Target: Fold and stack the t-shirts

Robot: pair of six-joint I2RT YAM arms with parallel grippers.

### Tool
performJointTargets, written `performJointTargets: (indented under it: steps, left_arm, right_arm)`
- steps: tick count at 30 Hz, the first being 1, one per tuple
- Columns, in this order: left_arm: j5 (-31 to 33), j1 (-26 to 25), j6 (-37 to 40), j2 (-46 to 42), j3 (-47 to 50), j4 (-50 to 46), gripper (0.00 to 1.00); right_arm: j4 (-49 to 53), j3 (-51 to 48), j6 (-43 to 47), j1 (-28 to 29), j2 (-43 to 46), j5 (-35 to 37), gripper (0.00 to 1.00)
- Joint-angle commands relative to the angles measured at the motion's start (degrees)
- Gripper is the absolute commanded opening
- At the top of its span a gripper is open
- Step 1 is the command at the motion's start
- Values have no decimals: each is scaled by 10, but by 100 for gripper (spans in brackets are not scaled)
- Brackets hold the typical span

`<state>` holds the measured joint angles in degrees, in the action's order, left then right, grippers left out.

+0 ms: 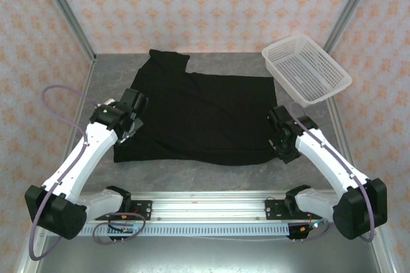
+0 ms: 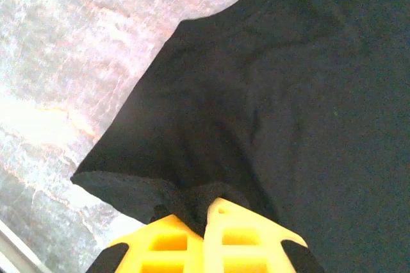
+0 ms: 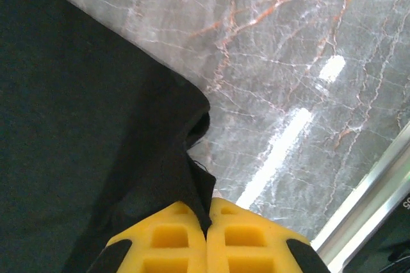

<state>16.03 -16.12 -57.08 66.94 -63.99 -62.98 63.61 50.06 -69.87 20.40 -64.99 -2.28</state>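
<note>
One grey counter (image 1: 211, 173) is covered across its middle by the black t-shirt (image 1: 198, 116), spread flat. A white basket (image 1: 306, 69) is set just beside its far right corner. The left tool (image 2: 206, 214) is clamped on cloth at the shirt's left edge, the right tool (image 3: 208, 215) on its near right corner. A fold is judged to be starting, so both grips must be lifted evenly and carried across. Plain black is presented upward; sleeves and neckline are hard to make out.

One black t-shirt (image 1: 198, 119), one white basket (image 1: 306, 69) — two arms (image 1: 90, 151) (image 1: 327, 157)
</note>
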Motion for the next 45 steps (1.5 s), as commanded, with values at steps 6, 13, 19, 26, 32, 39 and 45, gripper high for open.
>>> performJointTargets:
  steps: [6,13,19,26,32,39,45]
  left_arm:
    - [58,18,63,33,-48,28,0]
    - [89,22,60,10,-57,-32,0]
    - [67,20,27,-73,10,-106,0]
    - [37,20,23,-121,74,-117,0]
    - [45,20,27,-89,45,-83,0]
    - [69,20,65,-19,-28,-39,0]
    - [90,21,113,48,-65,11,0]
  right_arm:
    - [70,18,-31,-4,39,34,0]
    - [110,-32,-75,-2,126,-31,0]
    - [86,-131,-62,1,173,-84,0]
    - [17,-168,-64,1,135,-95,0]
    - [7,-138,-62,0,96,-73,0]
    - [7,-81,-69,-5,56,-31,0]
    - [-9,-31,-73,-11,7,1,0]
